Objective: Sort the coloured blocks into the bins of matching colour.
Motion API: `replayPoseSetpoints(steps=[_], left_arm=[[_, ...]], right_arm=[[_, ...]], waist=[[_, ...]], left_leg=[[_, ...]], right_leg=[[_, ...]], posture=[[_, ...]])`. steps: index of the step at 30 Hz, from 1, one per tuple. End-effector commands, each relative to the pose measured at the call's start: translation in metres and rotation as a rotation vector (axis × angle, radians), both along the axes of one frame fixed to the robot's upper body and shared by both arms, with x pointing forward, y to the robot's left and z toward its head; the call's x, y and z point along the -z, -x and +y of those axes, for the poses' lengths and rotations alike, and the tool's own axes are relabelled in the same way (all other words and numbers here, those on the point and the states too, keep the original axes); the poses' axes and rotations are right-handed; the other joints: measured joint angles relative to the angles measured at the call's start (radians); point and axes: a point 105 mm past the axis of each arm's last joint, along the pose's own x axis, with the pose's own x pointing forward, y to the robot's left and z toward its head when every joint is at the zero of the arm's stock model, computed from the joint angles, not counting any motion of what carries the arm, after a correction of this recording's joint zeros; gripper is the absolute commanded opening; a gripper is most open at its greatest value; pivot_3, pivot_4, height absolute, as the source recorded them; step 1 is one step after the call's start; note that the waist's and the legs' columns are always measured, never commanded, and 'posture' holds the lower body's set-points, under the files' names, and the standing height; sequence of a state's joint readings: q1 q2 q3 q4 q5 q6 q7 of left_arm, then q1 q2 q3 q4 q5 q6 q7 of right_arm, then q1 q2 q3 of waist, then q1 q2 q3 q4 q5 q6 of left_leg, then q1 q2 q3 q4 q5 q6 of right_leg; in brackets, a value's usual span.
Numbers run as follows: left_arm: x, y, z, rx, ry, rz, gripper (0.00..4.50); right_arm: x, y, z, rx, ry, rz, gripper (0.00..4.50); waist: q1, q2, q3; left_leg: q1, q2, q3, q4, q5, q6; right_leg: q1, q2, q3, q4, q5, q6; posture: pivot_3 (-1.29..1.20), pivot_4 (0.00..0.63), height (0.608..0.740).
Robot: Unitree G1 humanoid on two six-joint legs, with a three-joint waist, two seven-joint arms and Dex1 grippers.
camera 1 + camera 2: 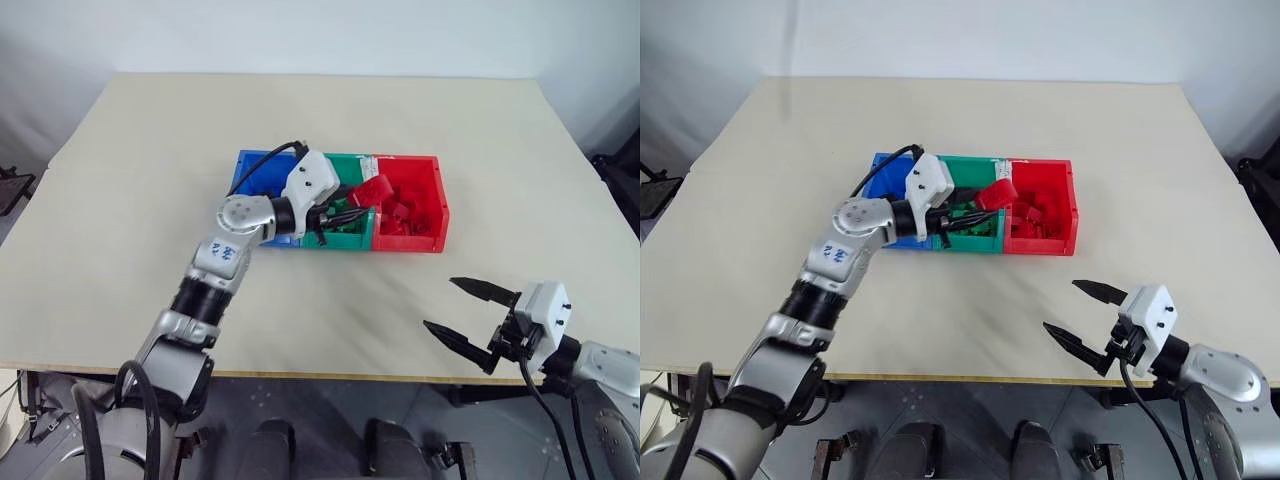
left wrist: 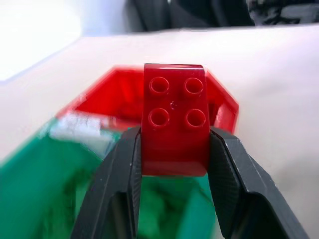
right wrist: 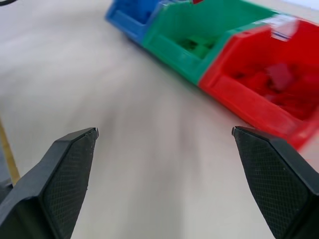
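Left gripper (image 2: pixel 174 149) pinching red block (image 2: pixel 174 119) by its two smooth side walls, studs facing the wrist camera, held over green bin (image 1: pixel 345 236) just beside red bin (image 1: pixel 425 235)

Right gripper (image 1: pixel 470 312) spread wide, empty, near table (image 1: pixel 150 180) front edge, well apart from blue bin (image 1: pixel 255 170)

Probably light, rigid, slick plastic; flat sides best, studs and corners likely to slip
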State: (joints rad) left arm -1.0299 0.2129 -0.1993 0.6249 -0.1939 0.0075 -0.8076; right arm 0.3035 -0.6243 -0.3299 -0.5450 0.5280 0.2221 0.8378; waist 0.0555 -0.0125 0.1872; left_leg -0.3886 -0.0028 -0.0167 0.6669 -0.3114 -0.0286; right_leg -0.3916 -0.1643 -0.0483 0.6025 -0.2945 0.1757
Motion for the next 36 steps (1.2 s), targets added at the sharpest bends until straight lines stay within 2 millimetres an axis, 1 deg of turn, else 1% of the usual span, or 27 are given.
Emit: replayPoseSetpoints(steps=[1,4,7,9,10,14,17,19,21,22,24,25,26,27,29,31,33,34,35,36], left_arm=[[-0.010,-0.010,-0.015,0.022,0.015,-0.058,1.46],[-0.008,-0.012,-0.030,0.049,0.001,-0.040,1.46],[-0.007,-0.017,-0.035,0.021,-0.009,-0.031,1.46],[-0.008,-0.015,-0.038,0.034,-0.018,-0.054,2.17],[-0.009,-0.015,-0.038,0.036,-0.011,-0.060,2.35],[-0.017,-0.012,-0.028,0.059,0.033,-0.097,3.51],[-0.019,-0.008,-0.014,0.087,0.044,-0.128,3.51],[-0.019,-0.002,0.005,0.094,0.046,-0.154,3.51],[-0.017,0.004,0.018,0.089,0.043,-0.155,3.51],[-0.016,0.006,0.022,0.085,0.040,-0.149,3.51],[-0.006,0.016,0.059,0.028,-0.009,-0.151,3.51],[0.001,0.024,0.084,-0.017,-0.046,-0.149,3.51],[0.004,0.033,0.101,-0.045,-0.068,-0.141,3.51],[0.006,0.042,0.117,-0.076,-0.076,-0.123,3.51],[0.011,0.058,0.142,-0.131,-0.095,-0.088,3.51],[0.024,0.076,0.174,-0.212,-0.128,-0.015,3.51],[0.032,0.087,0.191,-0.265,-0.149,0.032,3.51],[0.034,0.087,0.193,-0.279,-0.152,0.041,3.51],[0.037,0.092,0.205,-0.330,-0.136,0.061,3.51],[0.041,0.097,0.219,-0.389,-0.136,0.071,3.51]], right_arm=[[-0.013,0.010,0.002,0.068,-0.004,-0.066,4.50],[-0.010,0.017,0.002,0.128,-0.018,-0.067,4.50],[-0.008,0.023,0.002,0.161,-0.026,-0.066,4.50],[-0.007,0.026,0.003,0.172,-0.029,-0.063,4.50],[-0.006,0.027,0.003,0.175,-0.030,-0.062,4.50],[-0.002,0.026,0.002,0.160,-0.029,-0.066,4.50],[0.000,0.022,0.001,0.124,-0.021,-0.076,4.50],[0.001,0.015,0.000,0.087,-0.016,-0.086,4.50],[0.001,0.010,-0.001,0.060,-0.013,-0.093,4.50],[0.001,0.008,-0.001,0.052,-0.012,-0.095,4.50],[0.003,-0.004,-0.002,-0.006,-0.005,-0.099,4.50],[0.004,-0.010,-0.001,-0.046,0.001,-0.100,4.50],[0.005,-0.015,-0.001,-0.079,0.006,-0.102,4.50],[0.005,-0.020,-0.001,-0.111,0.011,-0.108,4.50],[0.006,-0.031,-0.004,-0.157,0.015,-0.109,4.50],[0.009,-0.041,-0.006,-0.210,0.035,-0.095,4.50],[0.011,-0.046,-0.008,-0.246,0.050,-0.083,4.50],[0.012,-0.050,-0.009,-0.254,0.052,-0.081,4.50],[0.012,-0.053,-0.010,-0.275,0.063,-0.082,4.50],[0.012,-0.058,-0.011,-0.292,0.072,-0.083,4.50]], waist=[[-0.001,0.000,0.000],[-0.007,0.000,0.000],[-0.009,0.000,0.000],[-0.009,0.000,0.000],[-0.009,-0.001,0.000],[-0.007,-0.001,0.000],[-0.010,-0.001,0.000],[-0.020,0.000,0.000],[-0.032,0.000,0.000],[-0.032,0.000,0.000],[-0.037,0.000,0.000],[-0.049,0.000,0.000],[-0.062,0.000,0.000],[-0.065,0.000,0.000],[-0.066,0.000,0.000],[-0.063,0.000,0.000],[-0.049,0.000,0.000],[-0.037,0.000,0.000],[-0.029,0.000,0.000],[-0.033,0.000,0.000]], left_leg=[[0.000,0.000,0.000,0.000,0.000,0.001],[0.000,0.000,0.002,0.000,-0.001,0.002],[0.000,0.000,0.002,0.000,-0.001,0.002],[0.000,0.000,0.002,0.000,-0.001,0.002],[0.000,0.000,0.002,0.000,-0.001,0.002],[-0.001,0.000,0.002,0.000,-0.001,0.002],[0.000,0.000,0.002,0.000,-0.001,0.002],[0.000,0.000,0.002,0.000,-0.001,0.002],[0.001,0.000,0.002,0.000,-0.001,0.002],[0.001,0.001,0.002,-0.001,-0.001,0.002],[0.001,0.001,0.002,0.000,-0.001,0.002],[0.001,0.001,0.002,0.000,-0.001,0.002],[0.002,0.001,0.002,0.000,-0.001,0.002],[0.003,0.001,0.002,-0.001,-0.001,0.002],[0.003,0.002,0.001,-0.002,-0.001,0.001],[0.003,0.002,0.001,-0.001,-0.001,0.001],[0.003,0.002,0.000,0.000,-0.001,0.001],[0.003,0.001,0.000,0.000,-0.001,0.001],[0.003,0.001,0.000,0.001,-0.001,0.001],[0.003,0.001,-0.001,0.002,-0.001,0.001]], right_leg=[[0.000,0.000,0.000,-0.001,0.000,0.001],[0.000,0.000,0.001,-0.004,0.002,0.003],[0.000,0.000,0.000,-0.004,0.002,0.003],[0.000,0.000,0.001,-0.004,0.002,0.003],[0.000,0.000,0.001,-0.004,0.002,0.003],[0.000,0.000,0.001,-0.004,0.002,0.003],[0.000,0.000,0.001,-0.003,0.002,0.003],[0.000,0.000,0.001,-0.003,0.002,0.003],[0.000,0.000,0.001,-0.002,0.002,0.003],[0.000,0.000,0.001,-0.002,0.002,0.003],[0.000,0.000,0.000,-0.001,0.001,0.003],[0.000,0.000,0.001,-0.001,0.001,0.003],[0.000,0.000,0.001,-0.001,0.001,0.003],[0.000,0.000,0.002,0.000,0.001,0.002],[-0.001,0.000,0.001,0.001,0.000,0.001],[0.000,0.000,0.001,0.001,0.000,0.001],[0.000,0.000,0.001,0.002,0.000,0.001],[0.001,-0.001,0.000,0.002,0.000,0.001],[0.001,-0.001,0.000,0.002,0.000,0.000],[0.002,-0.001,-0.001,0.002,0.000,0.000]], posture=[[0.00,0.150,0.740],[0.00,0.150,0.740],[0.00,0.150,0.740],[0.00,0.150,0.740],[0.00,0.150,0.740],[0.00,0.150,0.740],[0.00,0.150,0.740],[0.00,0.150,0.740],[0.00,0.150,0.740],[0.00,0.150,0.740],[0.00,0.150,0.740],[0.00,0.150,0.740],[0.00,0.150,0.740],[0.00,0.150,0.740],[0.00,0.150,0.740],[0.00,0.150,0.740],[0.00,0.150,0.740],[0.00,0.150,0.740],[0.00,0.150,0.740],[0.00,0.150,0.740]])
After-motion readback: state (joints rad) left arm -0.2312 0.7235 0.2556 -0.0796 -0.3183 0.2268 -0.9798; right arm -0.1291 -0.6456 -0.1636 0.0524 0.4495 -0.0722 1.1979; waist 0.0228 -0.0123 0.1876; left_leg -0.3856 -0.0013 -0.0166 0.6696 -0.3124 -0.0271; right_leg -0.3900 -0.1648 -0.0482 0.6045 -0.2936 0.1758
